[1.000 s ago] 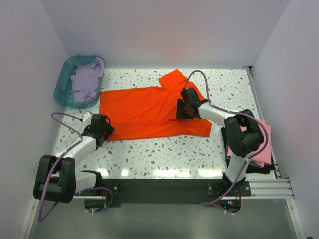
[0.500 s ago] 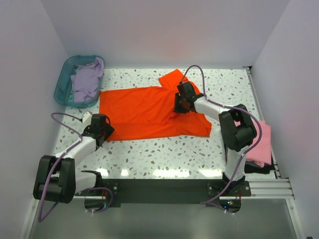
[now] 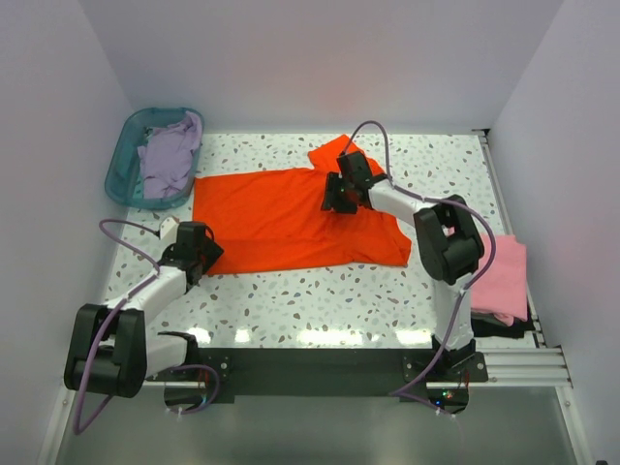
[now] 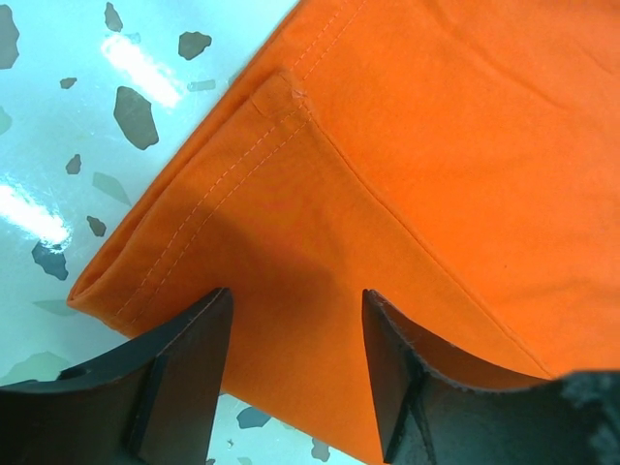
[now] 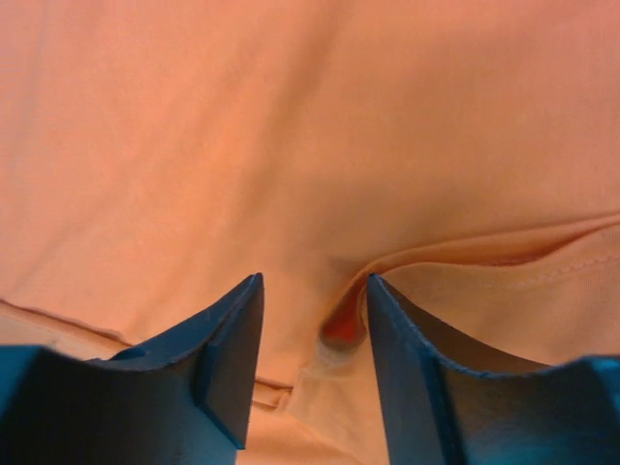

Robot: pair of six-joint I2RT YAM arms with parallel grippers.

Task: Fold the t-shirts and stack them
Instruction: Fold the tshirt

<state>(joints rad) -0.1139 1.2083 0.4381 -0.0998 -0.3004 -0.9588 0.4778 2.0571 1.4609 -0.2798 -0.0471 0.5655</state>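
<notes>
The orange-red t-shirt [image 3: 276, 218] lies on the speckled table with its near side folded over. My left gripper [image 3: 200, 248] is open at the shirt's near-left hem corner; in the left wrist view [image 4: 295, 325] its jaws straddle the hemmed corner [image 4: 291, 194], pressed low on it. My right gripper [image 3: 338, 191] is open on the shirt by the far sleeve; in the right wrist view [image 5: 315, 305] a raised fold of orange cloth [image 5: 341, 320] sits between the jaws. The lavender t-shirt [image 3: 170, 155] lies in the basket. The pink t-shirt [image 3: 504, 281] lies folded at the right edge.
The teal plastic basket [image 3: 121, 170] stands at the far left corner. White walls close in the table on three sides. A rail [image 3: 504, 208] runs along the right edge. The pink shirt rests on something dark [image 3: 504, 325].
My right gripper has moved up and to the left across the orange shirt, toward the far sleeve. The left gripper has stayed at the hem corner.
</notes>
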